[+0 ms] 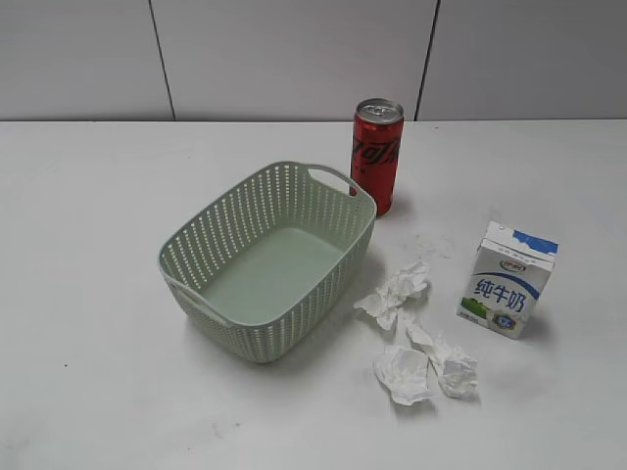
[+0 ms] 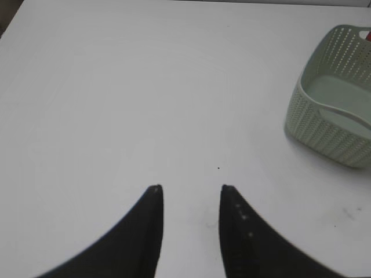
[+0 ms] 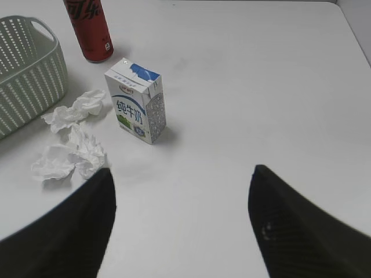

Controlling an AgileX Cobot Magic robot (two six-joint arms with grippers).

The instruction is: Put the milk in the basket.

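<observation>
Right gripper (image 3: pixel 182 176) jaws spread wide, empty; finger bases cut off by frame. Milk (image 3: pixel 137 99) stands upright ahead-left of it, apart. Tissues (image 3: pixel 69 145), can (image 3: pixel 90 29), basket (image 3: pixel 26 69) farther left. Left gripper (image 2: pixel 190 191) parted, empty.

There was 1 milk carton (image 1: pixel 507 280), 1 basket (image 1: pixel 201 238), 1 red soda can (image 1: pixel 376 154) & approx. 3 crumpled tissue wads (image 1: pixel 404 373).

Pale green perforated basket (image 1: pixel 266 257) — white, blue-lettered milk (image 1: pixel 506 280) — red can (image 1: pixel 376 155), white tissues (image 1: pixel 411 338).
</observation>
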